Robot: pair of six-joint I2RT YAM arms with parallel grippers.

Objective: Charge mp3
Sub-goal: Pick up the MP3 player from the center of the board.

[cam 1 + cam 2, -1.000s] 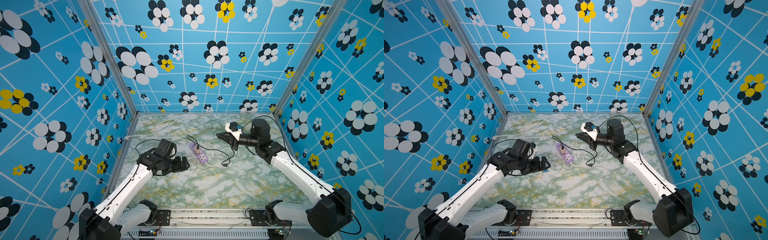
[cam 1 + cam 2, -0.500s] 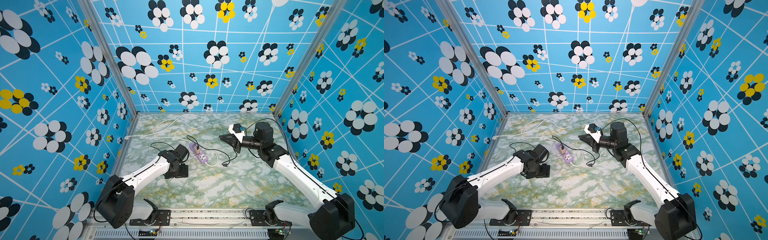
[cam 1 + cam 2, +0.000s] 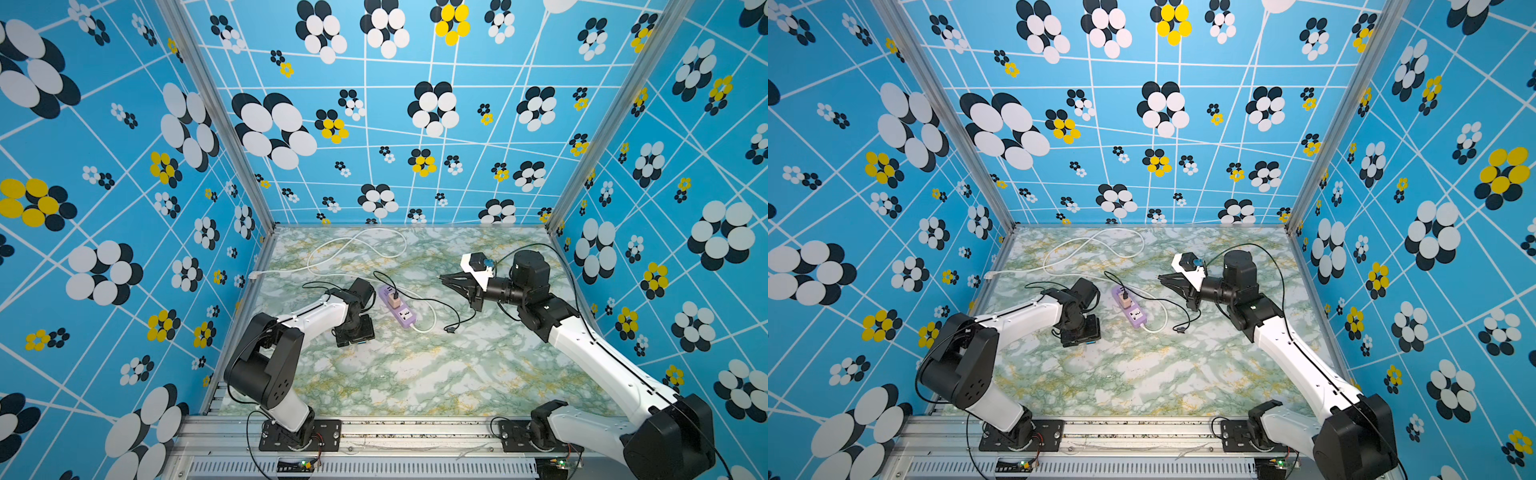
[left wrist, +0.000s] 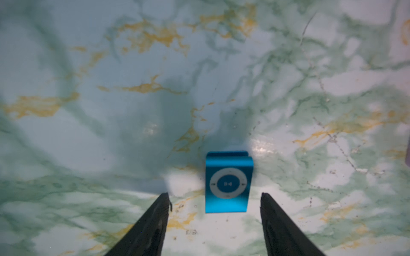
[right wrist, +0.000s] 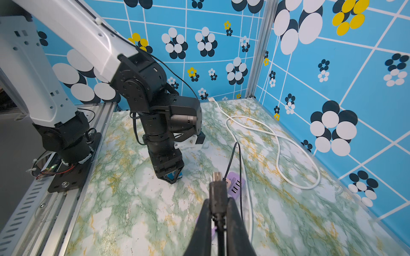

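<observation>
While the left gripper [image 4: 214, 195] points down at the marble table [image 4: 88, 133], its jaws stand spread, one on each side of the mp3 [image 4: 228, 184], with a gap showing on both sides. The mp3 lies flat on the table, control ring up, near the purple power strip [image 3: 397, 308]. The right gripper [image 5: 219, 200] hangs above the table on the far side of the strip, pinching a black cable plug [image 5: 217, 188] whose metal tip sticks out past the fingertips. A black cable is plugged into the pink charger [image 3: 392, 300] on the strip. A white cord [image 3: 357, 249] loops toward the back wall.
</observation>
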